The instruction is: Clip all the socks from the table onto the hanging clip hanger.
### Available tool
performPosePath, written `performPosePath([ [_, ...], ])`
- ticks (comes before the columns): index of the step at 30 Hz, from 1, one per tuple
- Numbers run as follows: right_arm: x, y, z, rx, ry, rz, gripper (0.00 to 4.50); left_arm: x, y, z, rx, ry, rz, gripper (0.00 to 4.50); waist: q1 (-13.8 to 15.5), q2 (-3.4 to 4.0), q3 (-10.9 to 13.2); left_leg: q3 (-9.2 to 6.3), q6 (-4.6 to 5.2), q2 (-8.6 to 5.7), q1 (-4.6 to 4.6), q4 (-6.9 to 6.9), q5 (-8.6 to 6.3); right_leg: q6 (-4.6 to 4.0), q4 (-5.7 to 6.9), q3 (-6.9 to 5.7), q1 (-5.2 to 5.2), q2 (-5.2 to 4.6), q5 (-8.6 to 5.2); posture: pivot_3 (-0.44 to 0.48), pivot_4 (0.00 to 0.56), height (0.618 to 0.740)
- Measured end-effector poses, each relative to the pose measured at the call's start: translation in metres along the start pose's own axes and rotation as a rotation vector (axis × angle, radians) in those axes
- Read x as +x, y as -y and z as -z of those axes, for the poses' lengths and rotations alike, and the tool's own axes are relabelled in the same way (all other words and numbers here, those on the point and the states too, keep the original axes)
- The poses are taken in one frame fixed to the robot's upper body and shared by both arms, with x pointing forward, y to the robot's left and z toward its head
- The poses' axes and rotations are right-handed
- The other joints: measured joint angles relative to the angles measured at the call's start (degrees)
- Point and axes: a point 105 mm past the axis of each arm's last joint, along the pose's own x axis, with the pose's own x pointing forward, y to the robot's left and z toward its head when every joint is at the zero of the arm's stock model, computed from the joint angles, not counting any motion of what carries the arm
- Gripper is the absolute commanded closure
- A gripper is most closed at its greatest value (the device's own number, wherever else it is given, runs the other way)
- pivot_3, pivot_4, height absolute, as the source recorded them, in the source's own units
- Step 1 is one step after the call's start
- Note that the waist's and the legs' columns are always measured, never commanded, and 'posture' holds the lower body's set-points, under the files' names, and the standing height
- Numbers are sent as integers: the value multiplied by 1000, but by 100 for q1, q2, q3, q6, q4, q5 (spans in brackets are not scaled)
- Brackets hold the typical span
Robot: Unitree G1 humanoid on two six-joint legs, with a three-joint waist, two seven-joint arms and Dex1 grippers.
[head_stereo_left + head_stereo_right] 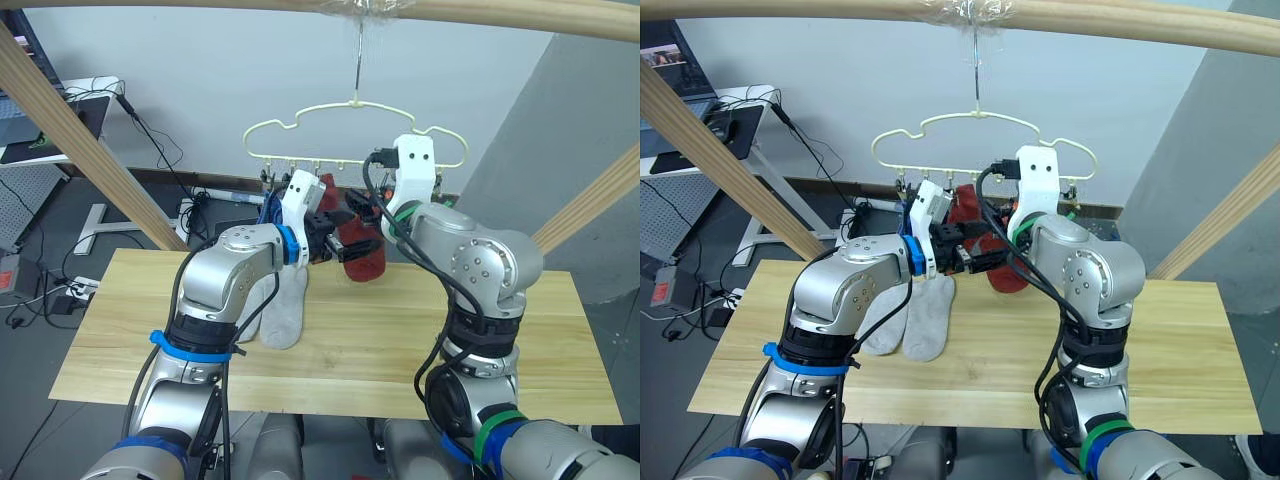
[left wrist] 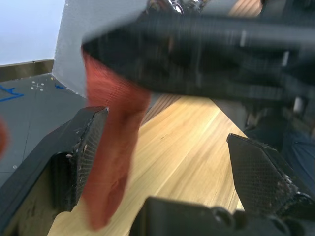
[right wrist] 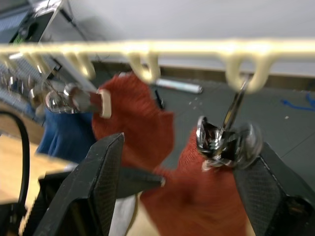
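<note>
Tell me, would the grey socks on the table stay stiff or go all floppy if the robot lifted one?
Probably floppy: the grey socks lie flat and limp on the table. The red sock by the clip hanger droops in soft folds. They look thin, so likely light and not prone to rolling.

Right gripper (image 3: 182, 191) w/ jaws spread wide, flanking two rust red socks (image 3: 142, 123) hung under the pale-yellow clip hanger (image 3: 147, 48); metal clip (image 3: 224, 140) at 3 o'clock, blue sock (image 3: 61, 135) and desk (image 3: 19, 162) at 9.
</note>
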Motion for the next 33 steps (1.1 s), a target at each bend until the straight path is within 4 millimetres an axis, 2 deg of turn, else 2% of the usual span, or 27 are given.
performPosePath([
  [5, -6, 1, 3, -39, 0, 2, 1183, -16, 4, -3, 10, 19, 15, 37, -15, 0, 0, -2, 0, 1, 0, 0, 0, 0, 1, -2, 0, 0, 0, 6, 272, 740],
  [15, -24, 29, 10, -141, 15, 133, 1183, -55, 5, -14, 53, 56, -7, 37, -18, 0, 0, -1, -1, 0, 1, 1, 0, 1, 1, -1, 1, -1, -1, 1, 266, 740],
  [21, -33, 34, 8, -149, 65, 196, 1183, -65, 7, -22, 36, 87, 23, 37, -28, 0, 0, -2, -1, 0, 1, 1, 0, 3, -1, -2, 1, -1, -2, -13, 269, 740],
  [33, -38, 37, -2, -85, 160, 313, 1183, -94, 13, -37, 2, 46, 119, 37, -38, 0, 0, -1, 0, 1, 1, 1, 0, 23, -2, -1, 0, -1, -14, -10, 283, 740],
])
